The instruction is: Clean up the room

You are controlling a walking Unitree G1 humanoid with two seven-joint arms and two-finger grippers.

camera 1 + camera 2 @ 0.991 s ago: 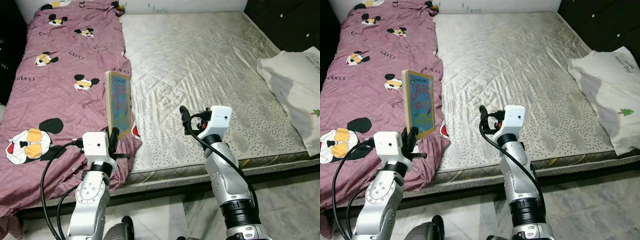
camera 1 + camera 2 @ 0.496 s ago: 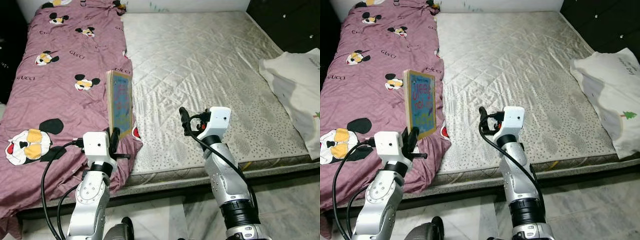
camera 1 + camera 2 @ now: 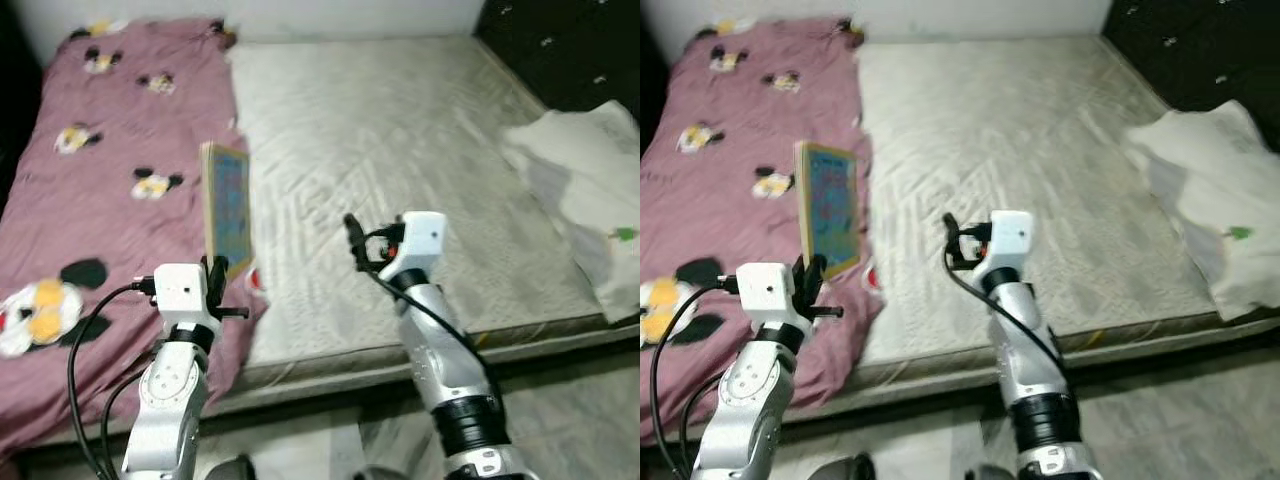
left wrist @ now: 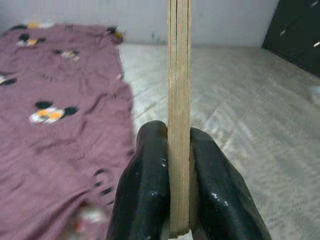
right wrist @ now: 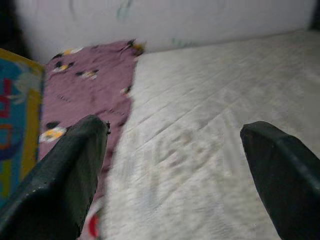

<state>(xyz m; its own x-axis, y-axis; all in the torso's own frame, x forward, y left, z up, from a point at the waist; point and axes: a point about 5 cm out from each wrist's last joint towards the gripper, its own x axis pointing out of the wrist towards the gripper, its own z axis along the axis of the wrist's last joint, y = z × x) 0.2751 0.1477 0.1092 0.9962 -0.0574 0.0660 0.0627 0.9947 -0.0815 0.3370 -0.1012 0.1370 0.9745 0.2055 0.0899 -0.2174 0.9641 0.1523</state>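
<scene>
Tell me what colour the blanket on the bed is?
The blanket is purple-pink with cartoon mice in black, white and yellow. It shows best in the right eye view.

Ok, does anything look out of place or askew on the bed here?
The pillow lies at the mattress's far right edge. The pink sheet covers just the left strip. The left gripper holds a book upright.
</scene>
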